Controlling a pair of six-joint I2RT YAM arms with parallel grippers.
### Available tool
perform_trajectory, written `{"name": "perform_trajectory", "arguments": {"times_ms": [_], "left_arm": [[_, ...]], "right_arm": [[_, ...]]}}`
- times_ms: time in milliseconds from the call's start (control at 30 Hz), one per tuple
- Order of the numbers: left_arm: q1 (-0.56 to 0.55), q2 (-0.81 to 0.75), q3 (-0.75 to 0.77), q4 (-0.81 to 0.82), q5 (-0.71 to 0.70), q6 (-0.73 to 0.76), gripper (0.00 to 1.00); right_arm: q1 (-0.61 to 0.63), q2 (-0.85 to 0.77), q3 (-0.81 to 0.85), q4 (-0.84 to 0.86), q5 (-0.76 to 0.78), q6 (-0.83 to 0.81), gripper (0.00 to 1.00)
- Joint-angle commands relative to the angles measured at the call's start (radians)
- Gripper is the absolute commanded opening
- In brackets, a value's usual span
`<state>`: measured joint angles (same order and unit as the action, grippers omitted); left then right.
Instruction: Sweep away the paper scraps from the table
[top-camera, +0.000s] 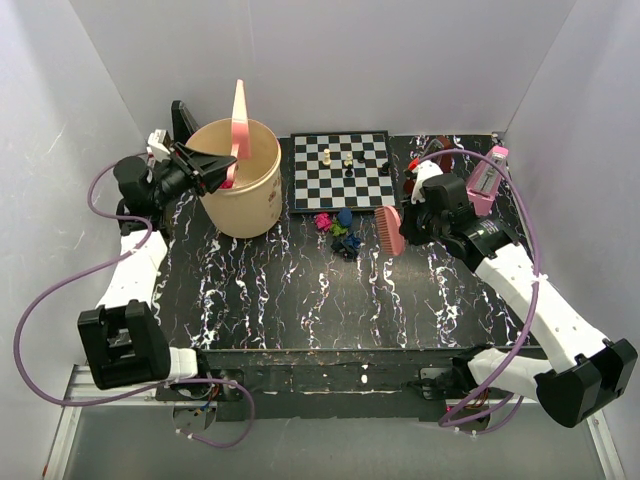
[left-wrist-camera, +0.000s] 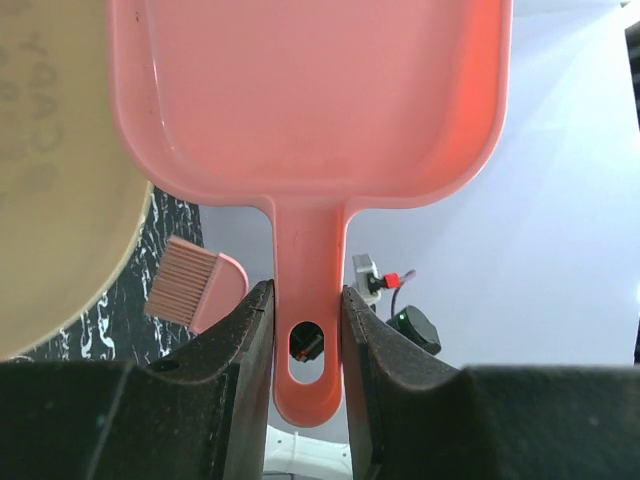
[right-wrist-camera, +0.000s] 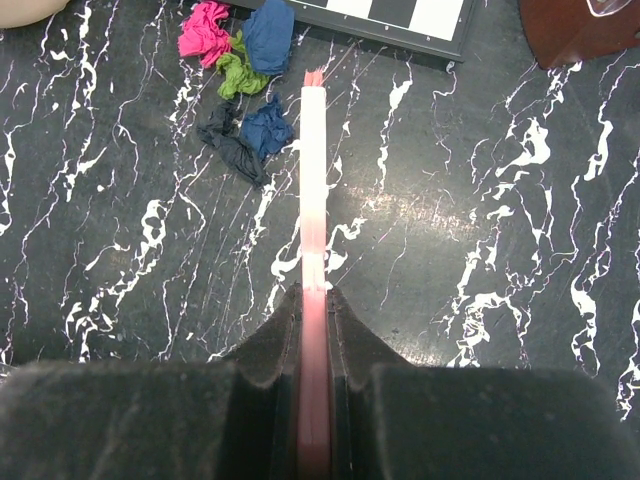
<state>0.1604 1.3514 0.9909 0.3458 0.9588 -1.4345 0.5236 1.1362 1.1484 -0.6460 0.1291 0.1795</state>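
Observation:
Several paper scraps (top-camera: 340, 232), magenta, green, dark blue and black, lie bunched on the black veined table (top-camera: 300, 290) just in front of the chessboard. The right wrist view shows the same scraps (right-wrist-camera: 245, 80) to the left of the brush tip. My right gripper (top-camera: 408, 215) (right-wrist-camera: 313, 295) is shut on a pink brush (top-camera: 390, 230) (right-wrist-camera: 313, 150), which is in the air to the right of the scraps. My left gripper (top-camera: 215, 172) (left-wrist-camera: 307, 290) is shut on the handle of a pink dustpan (top-camera: 238, 125) (left-wrist-camera: 300, 100), tipped up over the beige bucket.
A beige bucket (top-camera: 240, 190) (left-wrist-camera: 50, 150) stands at the back left. The chessboard (top-camera: 340, 170) (right-wrist-camera: 400, 15) with a few chess pieces (top-camera: 337, 158) sits at the back centre. A pink boxy object (top-camera: 485, 180) and a brown one (right-wrist-camera: 580, 25) stand at the back right.

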Motion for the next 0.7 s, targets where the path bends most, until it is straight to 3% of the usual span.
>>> {"name": "perform_trajectory", "arguments": {"times_ms": [0, 200, 300, 500, 600, 667], "left_arm": [[0.005, -0.090, 0.057, 0.039, 0.032, -0.003, 0.00], [0.005, -0.153, 0.046, -0.129, -0.051, 0.140, 0.00], [0.005, -0.144, -0.062, -0.098, -0.081, 0.065, 0.00], [0.005, 0.049, -0.297, 0.526, -0.015, -0.367, 0.00], [0.005, 0.139, -0.310, 0.879, -0.034, -0.579, 0.00], [0.005, 0.175, -0.270, 1.008, -0.041, -0.664, 0.00]], "right_arm": [[-0.004, 0.007, 0.014, 0.046, -0.011, 0.009, 0.01], [-0.005, 0.023, 0.027, 0.037, -0.016, 0.012, 0.01], [-0.004, 0.023, 0.028, 0.034, -0.019, 0.014, 0.01], [-0.004, 0.019, 0.030, 0.028, -0.023, 0.015, 0.01], [-0.004, 0.011, 0.028, 0.029, -0.017, 0.014, 0.01], [-0.004, 0.010, 0.031, 0.028, -0.022, 0.014, 0.01]]}}
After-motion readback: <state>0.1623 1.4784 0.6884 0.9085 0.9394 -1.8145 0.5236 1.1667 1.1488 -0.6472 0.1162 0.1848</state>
